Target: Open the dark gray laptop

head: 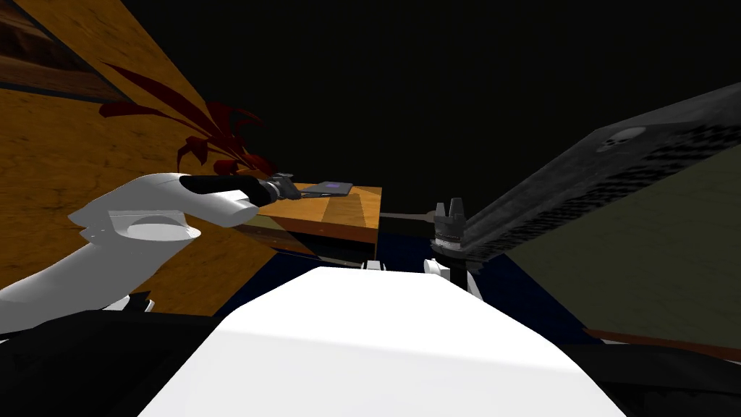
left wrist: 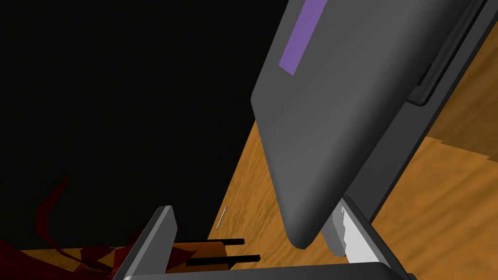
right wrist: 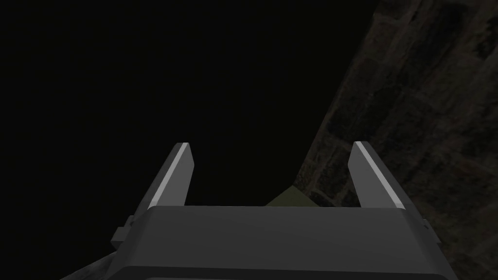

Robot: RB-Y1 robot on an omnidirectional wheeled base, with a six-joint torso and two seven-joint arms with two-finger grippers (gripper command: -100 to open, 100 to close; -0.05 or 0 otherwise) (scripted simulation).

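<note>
A dark grey laptop with a purple patch lies on a wooden table ahead and to the left. My left arm reaches out to it, and my left gripper is at its near edge. In the left wrist view the lid looms close, with the base showing beneath it. My left gripper is open. One finger stands clear beside the laptop, and the lid's corner hides the other finger's tip. My right gripper is open, holds nothing and is raised out ahead of me.
A large dark slab with a skull mark slants in from the right, close to my right gripper. A dark red plant stands against the brown wooden wall at the left. Past the table's far edge lies a black area.
</note>
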